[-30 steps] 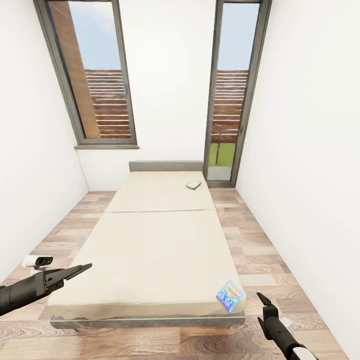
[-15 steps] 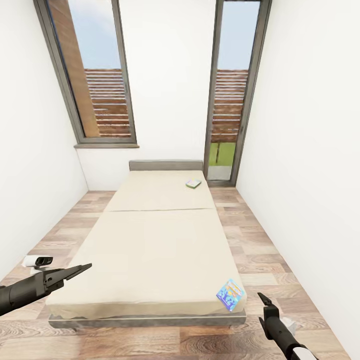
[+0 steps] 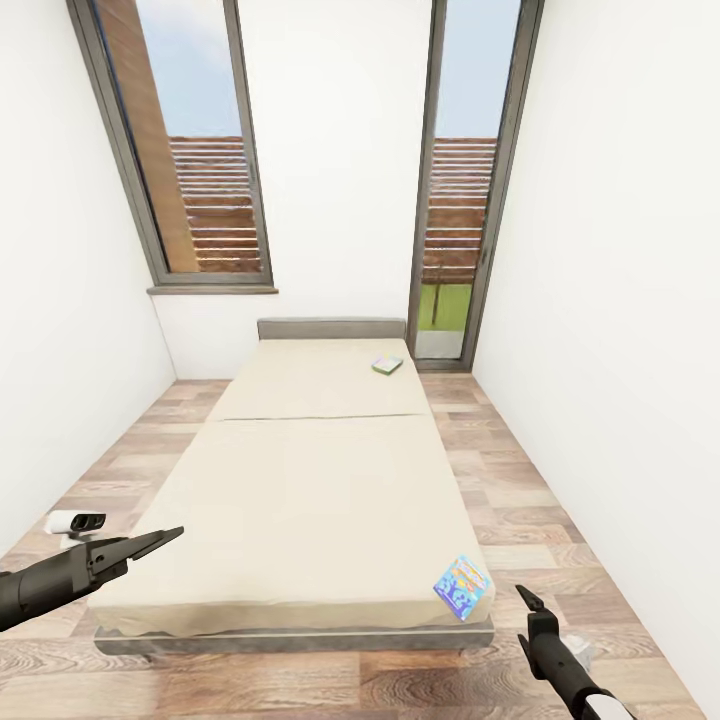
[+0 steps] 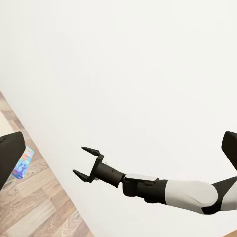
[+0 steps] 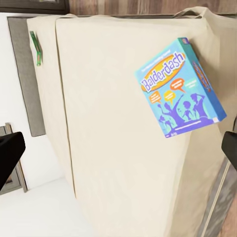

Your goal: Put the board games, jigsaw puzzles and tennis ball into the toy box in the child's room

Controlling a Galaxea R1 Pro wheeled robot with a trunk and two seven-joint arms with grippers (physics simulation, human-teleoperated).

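1. Your view has crept slightly nearer the bed (image 3: 300, 480) over the last second; both arms hold their pose.
2. The blue board game (image 3: 462, 589) lies at the near right corner, the other carton (image 3: 387, 366) far up, probably green-edged.
3. Right pincer (image 3: 525, 605) open and empty just beside it; left pincer (image 3: 160, 540) is open, empty.

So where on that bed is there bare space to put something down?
Most of the bed is bare: the whole middle and the left side. Only two corners are taken, the near right by the blue game box, the far right by the small green box.
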